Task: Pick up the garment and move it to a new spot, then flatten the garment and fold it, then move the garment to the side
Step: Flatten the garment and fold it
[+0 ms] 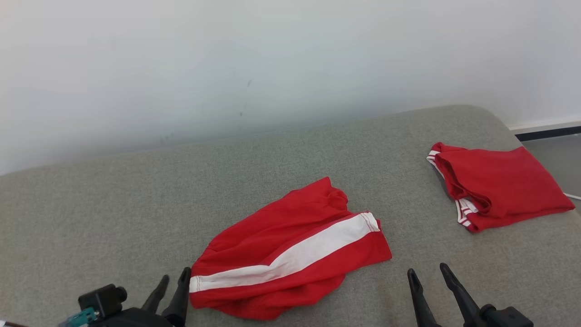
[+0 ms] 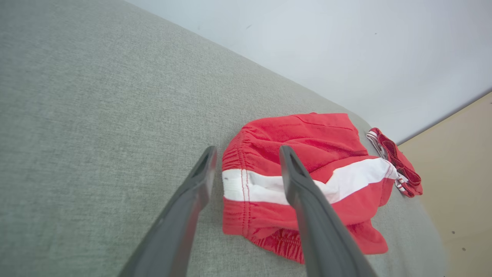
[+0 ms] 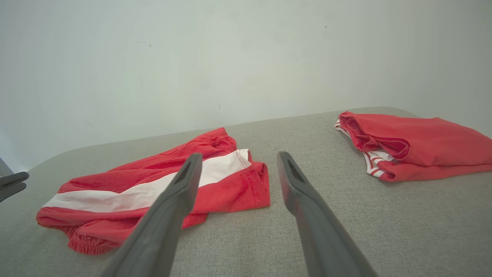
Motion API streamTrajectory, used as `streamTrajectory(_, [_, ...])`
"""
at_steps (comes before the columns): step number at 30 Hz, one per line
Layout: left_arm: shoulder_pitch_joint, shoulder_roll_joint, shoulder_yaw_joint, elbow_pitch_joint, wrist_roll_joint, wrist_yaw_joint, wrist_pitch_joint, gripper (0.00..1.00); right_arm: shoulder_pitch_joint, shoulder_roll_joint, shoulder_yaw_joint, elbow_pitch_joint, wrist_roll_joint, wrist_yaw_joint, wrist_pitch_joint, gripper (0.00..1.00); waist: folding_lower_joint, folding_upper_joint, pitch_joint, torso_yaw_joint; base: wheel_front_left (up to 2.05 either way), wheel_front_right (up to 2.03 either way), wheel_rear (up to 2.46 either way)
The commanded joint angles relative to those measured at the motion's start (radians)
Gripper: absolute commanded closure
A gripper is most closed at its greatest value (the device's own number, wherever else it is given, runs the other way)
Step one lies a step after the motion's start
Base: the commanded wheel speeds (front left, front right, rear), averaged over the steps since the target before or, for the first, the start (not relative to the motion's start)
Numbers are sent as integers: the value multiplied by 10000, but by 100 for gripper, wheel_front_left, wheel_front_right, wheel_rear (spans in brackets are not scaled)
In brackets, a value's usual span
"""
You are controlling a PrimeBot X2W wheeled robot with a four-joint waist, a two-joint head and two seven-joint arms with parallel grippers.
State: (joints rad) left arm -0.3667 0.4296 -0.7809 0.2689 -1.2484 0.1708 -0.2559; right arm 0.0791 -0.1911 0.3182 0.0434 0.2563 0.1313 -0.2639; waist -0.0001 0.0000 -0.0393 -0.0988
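Folded red garment on a grey cushion, white wall behind
Striped red-and-white trim shows along its edge. It lies close to the cushion's right end, where a dark baseboard and grey floor begin.

The grey cushion lies bare at its left end, from the near edge to the white wall on the far side, so a gripper can pass freely there. The red shorts, rumpled and low, take up the near middle. Between them and the folded red garment at the far right runs an open strip of cushion; the right gripper stands at its near end, jaws apart. The left gripper, fingers parted, sits just beside the shorts' near left end. Beyond both cloths the cushion is bare up to the wall
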Motion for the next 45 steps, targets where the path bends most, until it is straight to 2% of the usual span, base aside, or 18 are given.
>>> streamTrajectory(1, [279,102,203,21,337,119,-71,0,150,-52,18,-1,92,-11,-4,0,1,0,-76,-34,0,0,0])
streamTrajectory(6, [958,-63,1350,-428,1765,496,-90,0,219,-9,-81,-39,94,-11,-4,0,1,0,-180,-4,0,0,0])
streamTrajectory(10, [1773,-529,2535,-1118,2937,747,-95,0,254,78,-184,7,160,-11,-5,0,1,0,-228,117,0,0,0])
streamTrajectory(11, [1773,-529,2535,-1118,2937,747,-95,0,254,78,-184,7,160,-11,-5,0,1,0,-228,117,0,0,0])
streamTrajectory(19, [3142,-1303,3538,-2471,5616,868,-94,0,-204,307,-161,726,876,-11,-7,0,1,0,-172,589,0,0,0])
streamTrajectory(25, [3683,-1688,3915,-2760,7458,713,-93,0,-996,120,250,1847,1309,-11,-5,0,1,0,-62,1035,0,0,0])
streamTrajectory(30, [3931,-2031,4057,-2834,8385,415,-94,0,-1882,-286,519,3128,1692,-11,-5,0,1,0,66,1433,0,0,0])
streamTrajectory(37, [4093,-2419,4237,-2702,9071,9,-94,0,-3478,-992,1459,5268,2760,-11,388,0,1,0,246,1819,0,0,0])
streamTrajectory(45, [4063,-2683,4399,-2521,9503,-340,-95,0,-4947,-1496,2354,6586,3955,-10,1019,0,1,0,423,2004,0,0,0])
